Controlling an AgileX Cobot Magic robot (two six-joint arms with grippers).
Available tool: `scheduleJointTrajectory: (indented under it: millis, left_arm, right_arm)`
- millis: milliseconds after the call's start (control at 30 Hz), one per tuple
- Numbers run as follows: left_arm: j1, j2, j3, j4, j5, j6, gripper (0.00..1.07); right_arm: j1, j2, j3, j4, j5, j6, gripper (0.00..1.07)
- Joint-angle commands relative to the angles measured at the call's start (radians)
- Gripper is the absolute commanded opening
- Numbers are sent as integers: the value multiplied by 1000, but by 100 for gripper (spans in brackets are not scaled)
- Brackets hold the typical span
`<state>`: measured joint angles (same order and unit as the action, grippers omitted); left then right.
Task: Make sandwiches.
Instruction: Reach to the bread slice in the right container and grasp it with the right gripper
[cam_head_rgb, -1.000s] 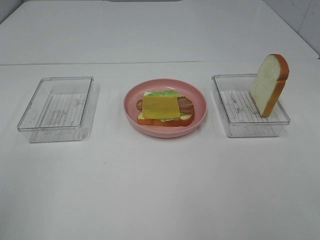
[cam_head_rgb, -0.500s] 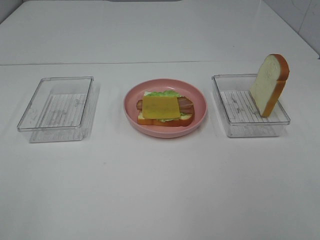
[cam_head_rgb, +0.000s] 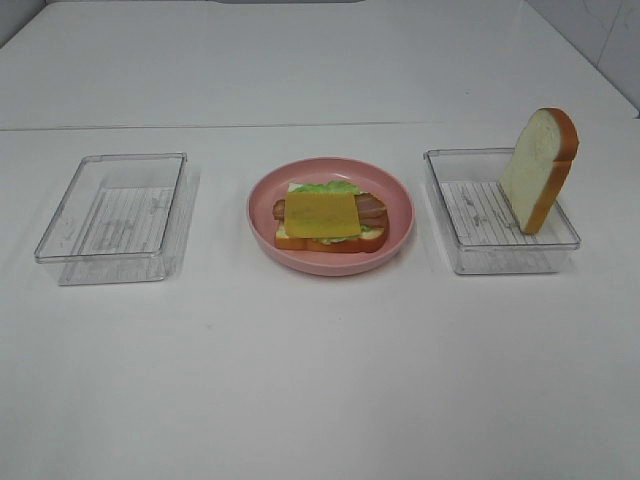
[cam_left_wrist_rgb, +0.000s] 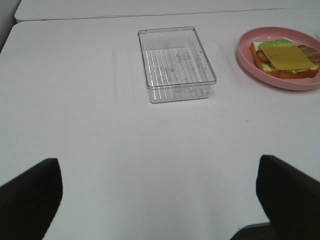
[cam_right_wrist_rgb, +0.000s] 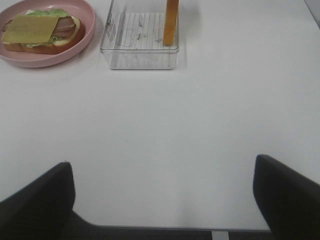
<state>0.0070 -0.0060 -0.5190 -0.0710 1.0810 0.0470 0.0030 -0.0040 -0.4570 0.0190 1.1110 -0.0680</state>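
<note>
At the moment of inspection I found the sandwich (cam_head_rgb: 330, 220) partly built on the pink plate (cam_head_rgb: 395, 195) at the middle of the table (cam_head_rgb: 320, 380): a bottom slice, lettuce, bacon strips and a yellow cheese square uppermost, with no top slice. The remaining bread slice (cam_head_rgb: 538, 170) stood on edge in the right-hand clear tray (cam_head_rgb: 450, 215), leaning toward that tray's far right corner, its long axis close to vertical and its white face turned toward the plate. The left-hand clear tray (cam_head_rgb: 110, 215) held nothing.

I judged the coming move to turn on that slice. It lay almost straight ahead of the right gripper (cam_right_wrist_rgb: 162, 200), with bare table between; the left gripper (cam_left_wrist_rgb: 157, 200) faced the left-hand tray and was well apart from the slice. The right arm was plainly the nearer. Both grippers had their fingers spread wide with nothing between them.

The high view showed neither arm, but gave the slice's full outline and lean. The right wrist view showed only the slice's crust edge, cut off at the frame's limit. The left wrist view showed the sandwich but not the slice.
</note>
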Motion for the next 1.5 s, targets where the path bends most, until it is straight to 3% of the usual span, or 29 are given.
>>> scheduleJointTrajectory:
  millis: [33,167,900,1133,1167,1233,1300,1367,1400,1500]
  left_arm:
    - [15,-20,1,-14,-11,-6,98]
    - [46,-22,1,-11,-11,-6,98]
    - [46,-16,1,-11,-11,-6,98]
    - [46,-17,1,-11,-11,-6,98]
    - [46,-17,1,-11,-11,-6,98]
    - [46,-17,1,-11,-11,-6,98]
    - [46,-17,1,-11,-11,-6,98]
    - [46,-17,1,-11,-11,-6,98]
    - [46,-17,1,-11,-11,-6,98]
    - [46,-17,1,-11,-11,-6,98]
  right_arm:
    - [-2,-22,3,1,-8,-3,94]
    - [-2,-22,3,1,-8,0,94]
    - [-2,38,-15,-84,-45,4,94]
    - [7,381,-137,-19,-133,24,94]
    - [12,512,-206,-5,-135,26,93]
    - [12,569,-233,-4,-135,32,93]
    - [12,864,-378,-6,-125,49,93]
    - [12,920,-412,-5,-120,51,93]
    - [12,1046,-499,1,-117,61,93]
    - [12,1111,-541,7,-117,68,93]
